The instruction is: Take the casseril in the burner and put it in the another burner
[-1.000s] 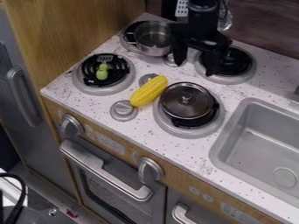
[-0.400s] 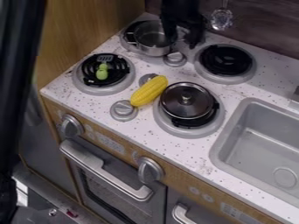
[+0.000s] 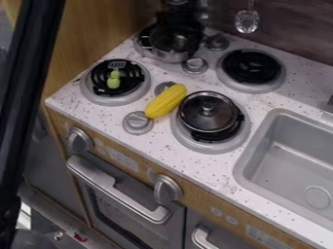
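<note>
1. Task item: the open metal pot (image 3: pixel 170 56), taken to be the casserole, sat on the far left burner (image 3: pixel 138 47).
2. Claw: the claw (image 3: pixel 175 35) was over the far part of the pot and overlapped it in the view. Whether it was open, closed or gripping the pot could not be told. The step in hand was judged to be securing a grasp.
3. Risk, grasp: the dark claw hid part of the rim. A shallow or off-centre hold there could let the smooth metal wall tip or slip at lifting.
4. Risk, lifting: the side handle (image 3: pixel 146 47) lay close to the burner; too low a lift could drag pot and burner together.
5. Risk, transfer: the far right burner (image 3: pixel 250 68) was judged the likeliest destination. The round knob (image 3: pixel 194 65) stood between the two, and a low path could strike it. An early release could leave the pot tilted on the burner's edge.
6. Risk, near side: a path swung too near could knock the yellow corn (image 3: pixel 166 100) or the lidded pot (image 3: pixel 207 113).
7. Containers: the open pot's interior was partly covered and in shadow; its contents could not be confirmed. The lidded pot stood on the near right burner (image 3: pixel 211 147), its contents hidden by the lid. The sink (image 3: pixel 280 163), at the right, showed a round drain (image 3: pixel 317 198) in its floor.
</note>
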Available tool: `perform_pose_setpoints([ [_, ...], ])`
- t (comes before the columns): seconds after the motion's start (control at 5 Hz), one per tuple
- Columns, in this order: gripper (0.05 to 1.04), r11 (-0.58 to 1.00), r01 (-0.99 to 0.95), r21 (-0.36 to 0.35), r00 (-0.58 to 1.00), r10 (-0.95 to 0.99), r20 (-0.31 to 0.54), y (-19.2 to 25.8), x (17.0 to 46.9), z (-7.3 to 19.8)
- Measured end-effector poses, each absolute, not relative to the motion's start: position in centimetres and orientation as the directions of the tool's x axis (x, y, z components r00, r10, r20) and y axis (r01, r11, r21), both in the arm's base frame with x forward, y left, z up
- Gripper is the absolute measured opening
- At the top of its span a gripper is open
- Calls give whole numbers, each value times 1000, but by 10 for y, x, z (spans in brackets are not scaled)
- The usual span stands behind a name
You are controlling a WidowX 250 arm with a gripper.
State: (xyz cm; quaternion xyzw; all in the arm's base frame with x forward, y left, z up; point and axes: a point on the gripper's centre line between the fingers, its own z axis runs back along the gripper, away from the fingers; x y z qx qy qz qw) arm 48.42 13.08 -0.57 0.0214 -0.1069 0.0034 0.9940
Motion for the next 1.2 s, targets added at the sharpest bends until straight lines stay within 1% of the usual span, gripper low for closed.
perform_pose_setpoints([
  [0.2, 998, 999, -24, 34, 981, 17, 191, 136, 480, -13],
  [0.4, 961, 999, -35, 9, 984, 33, 173, 136, 477, -23],
  [0.8, 394, 1000, -18, 0, 985, 18, 171, 130, 475, -32],
  [1.0, 194, 1000, -1, 6, 983, 0, 184, 126, 476, -35],
  [1.2, 153, 1000, 12, 8, 982, -13, 187, 118, 474, -35],
])
